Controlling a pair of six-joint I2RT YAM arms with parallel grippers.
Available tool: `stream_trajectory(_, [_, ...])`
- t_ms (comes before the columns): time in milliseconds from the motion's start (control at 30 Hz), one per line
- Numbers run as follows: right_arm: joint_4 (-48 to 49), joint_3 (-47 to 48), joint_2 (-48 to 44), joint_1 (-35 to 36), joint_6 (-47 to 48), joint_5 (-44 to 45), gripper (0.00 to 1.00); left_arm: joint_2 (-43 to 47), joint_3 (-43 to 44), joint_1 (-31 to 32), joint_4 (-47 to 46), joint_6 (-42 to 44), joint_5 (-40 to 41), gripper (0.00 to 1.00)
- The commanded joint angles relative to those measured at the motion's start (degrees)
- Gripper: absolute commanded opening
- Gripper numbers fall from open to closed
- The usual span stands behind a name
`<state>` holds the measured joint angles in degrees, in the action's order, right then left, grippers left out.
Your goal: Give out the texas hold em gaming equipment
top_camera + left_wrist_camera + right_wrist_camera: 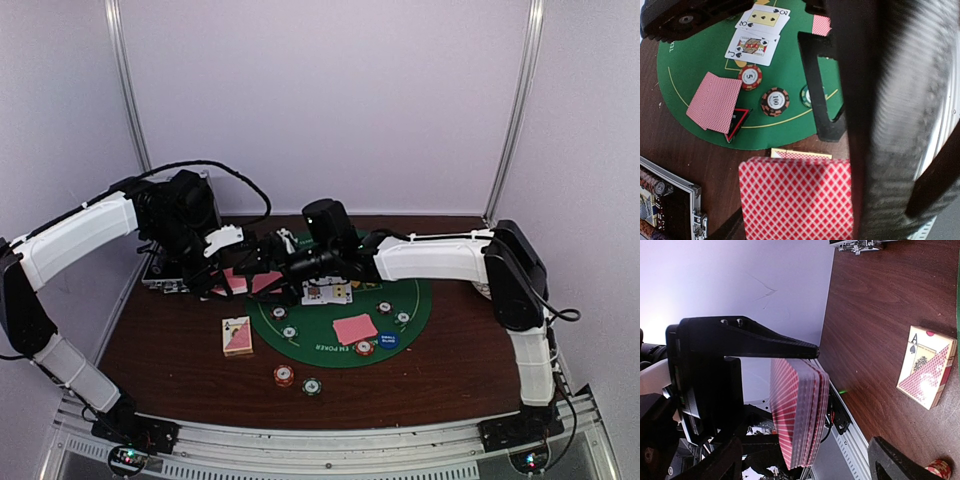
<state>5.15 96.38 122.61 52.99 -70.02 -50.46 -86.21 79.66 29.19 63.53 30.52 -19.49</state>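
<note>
The left tool point(800, 220) is clenching a thick pack of pink-backed cards point(795, 197). It is holding the pack up in the air over the left part of the bench point(170, 360), just off the left edge of the round green mat point(415, 295). The right tool point(842, 397) is standing wide and released around the same pack. One of its fingers point(750, 335) is sitting close to the pink back of the pack. The other one is hanging well apart on the other side. I cannot tell if the close one is touching the pack.

On the mat, some face-up cards point(760, 30) are lying near the middle, with a three of spades on top and a jack just beside it. A small face-down pile point(715, 102) is lying toward the far left edge of the mat, and a red triangle point(737, 122) is touching its corner. Another face-down pile point(355, 328) is lying on the near right part of the mat, with a blue disc point(388, 340) just beside it. Striped chips are sitting here and there on the mat, and among them are a chip marked 5 point(750, 76) and a chip marked 100 point(775, 101).

A red chip point(285, 376) and a green chip point(312, 386) are sitting side by side on the bare bench, toward its near edge. A card box point(237, 336) is lying on the bench just off the left edge of the mat. A black case with silver edges point(165, 275) is sitting at the far left corner of the bench.
</note>
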Motion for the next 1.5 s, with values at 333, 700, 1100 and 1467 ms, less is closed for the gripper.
stream_trajectory(333, [6.0, 4.4, 5.2, 0.9, -5.3, -2.0, 0.85, -0.4, 2.4, -0.4, -0.4, 0.2, -1.7, 0.00])
stream_trajectory(700, [11.8, 9.9, 10.8, 1.2, -10.2, -1.9, 0.83, -0.8, 2.0, -0.4, -0.4, 0.3, -2.0, 0.00])
stream_trajectory(1100, [14.0, 11.7, 13.3, 1.8, -12.0, -3.2, 0.83, -1.8, 2.0, -0.4, -0.4, 0.4, -2.0, 0.00])
stream_trajectory(1467, [12.3, 7.7, 11.9, 0.6, -9.7, -4.6, 0.76, -1.3, 2.0, -0.4, -0.4, 0.4, -1.5, 0.00])
